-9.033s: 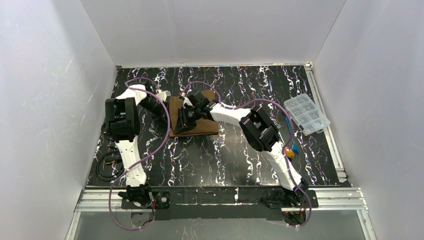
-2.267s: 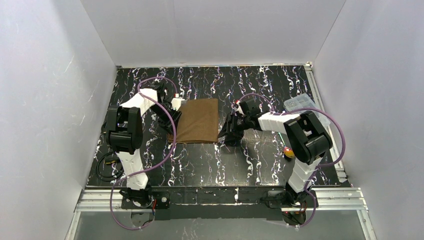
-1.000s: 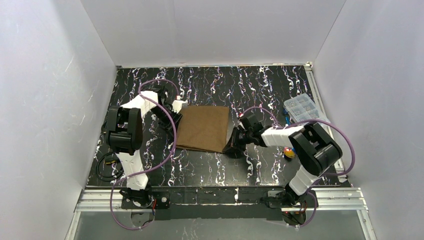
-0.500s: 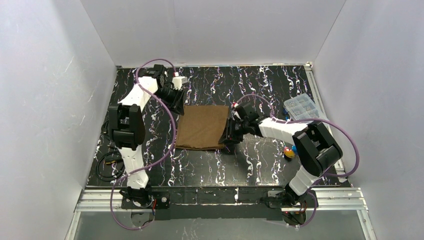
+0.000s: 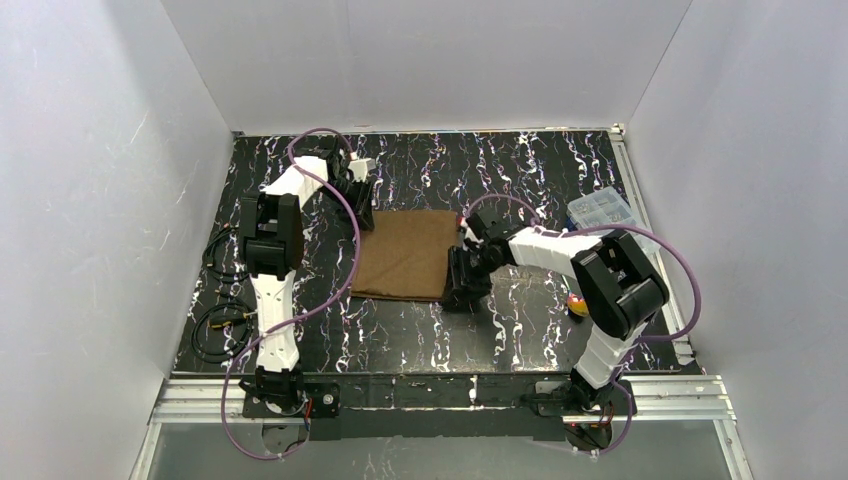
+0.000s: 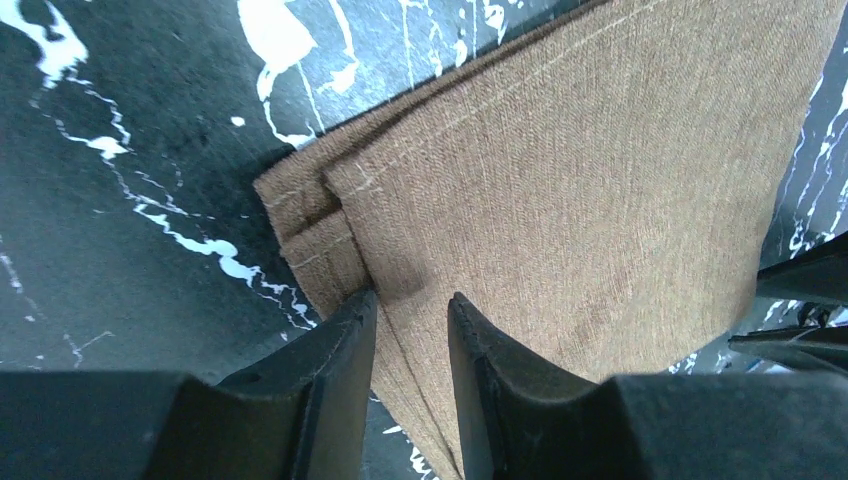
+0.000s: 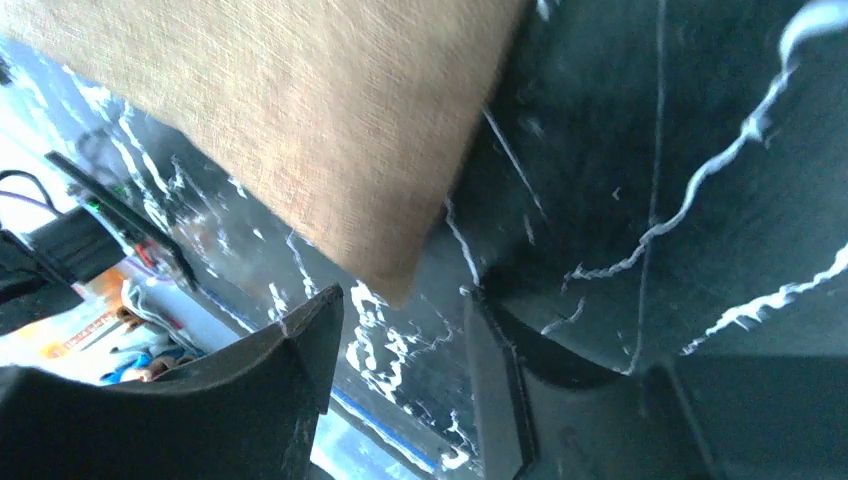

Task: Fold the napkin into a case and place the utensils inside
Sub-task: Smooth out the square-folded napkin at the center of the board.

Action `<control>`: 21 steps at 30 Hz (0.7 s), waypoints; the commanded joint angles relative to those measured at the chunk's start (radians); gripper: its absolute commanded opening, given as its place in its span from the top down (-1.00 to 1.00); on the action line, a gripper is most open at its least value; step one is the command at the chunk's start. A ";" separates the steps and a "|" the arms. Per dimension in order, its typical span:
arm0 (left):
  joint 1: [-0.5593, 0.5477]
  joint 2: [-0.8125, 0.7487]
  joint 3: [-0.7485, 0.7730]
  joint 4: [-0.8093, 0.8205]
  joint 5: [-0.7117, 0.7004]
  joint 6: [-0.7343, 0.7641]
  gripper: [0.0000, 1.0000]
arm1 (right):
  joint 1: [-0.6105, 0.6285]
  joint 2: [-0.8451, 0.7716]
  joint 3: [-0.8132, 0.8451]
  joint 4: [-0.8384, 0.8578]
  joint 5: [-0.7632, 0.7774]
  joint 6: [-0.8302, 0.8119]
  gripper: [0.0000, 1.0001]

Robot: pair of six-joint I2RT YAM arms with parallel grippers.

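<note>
Well apart from the napkin (image 5: 405, 265) sits a clear box (image 5: 598, 210), contents indistinct.

black white-veined table (image 5: 420, 330), folded brown napkin (image 5: 405, 265) flat at centre, clear compartment box (image 5: 596, 207) at right edge

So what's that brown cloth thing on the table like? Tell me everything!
The napkin is a plain brown woven cloth with a pale stitched hem, folded so that layers show at one corner. It lies flat in the middle of the black marbled table. The left end effector stands, slightly open, over its edge beside that corner; the open right end effector is by another corner, not holding it.
</note>
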 commanded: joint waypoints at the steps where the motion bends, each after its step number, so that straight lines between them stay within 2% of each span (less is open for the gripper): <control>1: -0.010 -0.014 0.035 0.034 -0.036 -0.024 0.36 | -0.005 -0.050 -0.085 -0.061 -0.030 -0.029 -0.19; 4: -0.015 -0.016 0.022 0.056 -0.058 -0.026 0.36 | -0.010 -0.074 -0.065 -0.070 -0.007 -0.030 -0.21; 14: -0.023 0.012 0.056 0.063 -0.071 -0.039 0.36 | -0.060 -0.053 0.183 -0.125 -0.015 -0.057 -0.16; 18: -0.023 0.013 0.053 0.074 -0.097 -0.043 0.38 | -0.085 -0.003 0.211 -0.042 -0.048 -0.023 -0.15; 21: -0.023 0.015 0.052 0.077 -0.101 -0.052 0.47 | -0.086 0.055 0.216 0.053 -0.066 0.024 -0.15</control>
